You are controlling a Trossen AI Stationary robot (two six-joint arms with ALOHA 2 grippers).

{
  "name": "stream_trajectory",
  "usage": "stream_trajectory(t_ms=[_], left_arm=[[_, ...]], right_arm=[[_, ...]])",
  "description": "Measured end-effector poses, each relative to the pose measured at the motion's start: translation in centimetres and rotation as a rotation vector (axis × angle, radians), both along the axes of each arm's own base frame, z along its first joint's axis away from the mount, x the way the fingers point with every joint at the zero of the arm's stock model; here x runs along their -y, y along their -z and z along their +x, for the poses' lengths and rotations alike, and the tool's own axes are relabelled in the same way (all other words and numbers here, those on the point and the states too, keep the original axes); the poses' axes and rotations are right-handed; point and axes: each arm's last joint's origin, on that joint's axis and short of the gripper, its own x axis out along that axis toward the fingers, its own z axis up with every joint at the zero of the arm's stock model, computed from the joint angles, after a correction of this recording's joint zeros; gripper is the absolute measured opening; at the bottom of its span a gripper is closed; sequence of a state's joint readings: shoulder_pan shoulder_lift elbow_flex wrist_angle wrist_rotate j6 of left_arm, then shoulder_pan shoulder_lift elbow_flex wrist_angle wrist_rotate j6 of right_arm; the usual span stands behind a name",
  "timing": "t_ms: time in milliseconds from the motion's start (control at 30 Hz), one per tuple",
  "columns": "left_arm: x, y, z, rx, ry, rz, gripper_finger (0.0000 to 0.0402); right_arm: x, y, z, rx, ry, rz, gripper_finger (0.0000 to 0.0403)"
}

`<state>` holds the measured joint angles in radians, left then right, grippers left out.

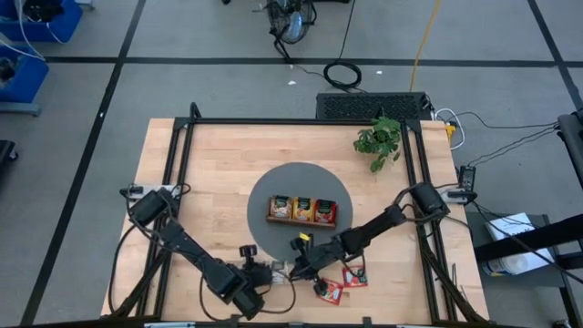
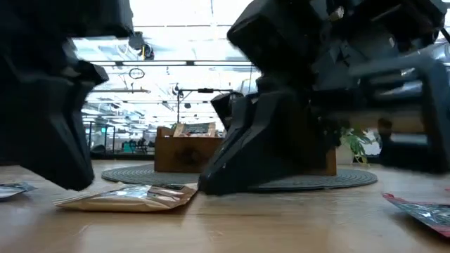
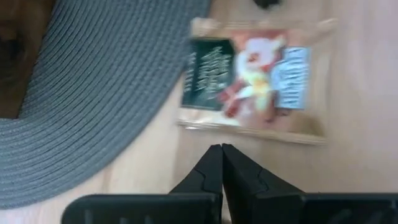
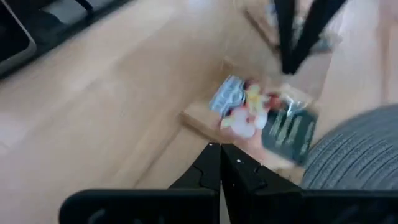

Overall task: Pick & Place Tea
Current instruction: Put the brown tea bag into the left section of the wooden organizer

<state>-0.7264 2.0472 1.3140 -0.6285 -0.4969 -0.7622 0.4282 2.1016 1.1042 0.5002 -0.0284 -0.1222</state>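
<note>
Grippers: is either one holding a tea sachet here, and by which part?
Nothing is held. Both the left gripper and right gripper are shut and empty, near a tan sachet lying flat on the table.

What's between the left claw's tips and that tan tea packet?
Only bare wooden table lies between the shut left gripper and the tan sachet, seen in the left wrist view.

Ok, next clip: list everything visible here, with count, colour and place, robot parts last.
tan sachets: two, tan with dark label, flat on the table, one by the mat's edge, between both grippers, the other further left, by the left gripper
red sachets: two, red, near table edge on the right
wooden tray: one, brown, on the mat, sachets standing in its three compartments
round mat: one, grey, table centre
plant: one, green, far right of table
table: one, light wood
left gripper: fingers shut, empty, just short of a tan sachet
right gripper: fingers shut, empty, facing the same sachet
</note>
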Motion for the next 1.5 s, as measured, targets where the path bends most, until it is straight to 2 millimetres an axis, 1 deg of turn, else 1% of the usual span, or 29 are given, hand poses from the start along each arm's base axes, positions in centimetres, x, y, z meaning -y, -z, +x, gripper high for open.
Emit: stream_trajectory(t_ms=[67, 167, 233, 300, 333, 500, 567, 633, 833, 1000, 1133, 1267, 1400, 1500], left_arm=[[0.9, -0.6, 0.0, 0.021, 0.029, -0.009, 0.001], [2.2, -1.5, 0.2, 0.103, 0.095, 0.01, 0.001], [3.1, -2.1, 0.6, 0.175, 0.16, 0.005, 0.001], [3.4, -2.4, 1.1, 0.211, 0.199, -0.009, 0.001], [3.3, -2.4, 1.2, 0.208, 0.201, -0.013, 0.001], [1.9, -1.0, 1.6, 0.138, 0.141, -0.032, 0.001], [1.5, -0.6, 1.7, 0.116, 0.123, -0.072, 0.001], [1.3, -0.2, 1.5, 0.087, 0.114, -0.086, 0.001], [1.3, 0.1, 1.3, 0.075, 0.116, -0.095, 0.001], [1.2, 0.3, 1.1, 0.072, 0.106, -0.099, 0.001], [0.7, 1.1, 0.6, 0.067, 0.077, -0.098, 0.001], [0.1, 1.9, 0.3, 0.083, 0.065, -0.094, 0.001], [-0.4, 2.3, 0.3, 0.064, 0.058, -0.11, 0.001], [-0.5, 2.5, 0.3, 0.064, 0.069, -0.118, 0.001]], right_arm=[[-0.2, -1.0, -0.1, 0.025, -0.002, 0.0, 0.0], [-0.5, -2.4, -0.5, 0.052, 0.051, -0.039, 0.0], [-0.5, -2.6, -0.6, 0.044, 0.107, -0.057, 0.0], [-0.2, -2.5, -0.6, 0.025, 0.143, -0.044, 0.0], [0.1, -2.4, -0.5, 0.01, 0.159, -0.038, 0.0], [1.8, -1.1, -0.1, -0.086, 0.238, -0.003, 0.0], [2.3, -1.0, 0.1, -0.119, 0.213, 0.055, 0.0006], [2.6, -1.2, 0.4, -0.136, 0.197, 0.124, 0.0018], [3.7, -1.2, 0.8, -0.181, 0.263, 0.238, 0.0064], [4.1, -1.3, 0.9, -0.234, 0.293, 0.348, 0.0092], [4.3, -1.3, 1.0, -0.246, 0.32, 0.374, 0.0105], [4.3, -1.4, 1.1, -0.233, 0.312, 0.384, 0.0111], [4.5, -1.6, 1.3, -0.264, 0.286, 0.458, 0.0112], [5.0, -1.5, 1.4, -0.294, 0.324, 0.501, 0.0112]])
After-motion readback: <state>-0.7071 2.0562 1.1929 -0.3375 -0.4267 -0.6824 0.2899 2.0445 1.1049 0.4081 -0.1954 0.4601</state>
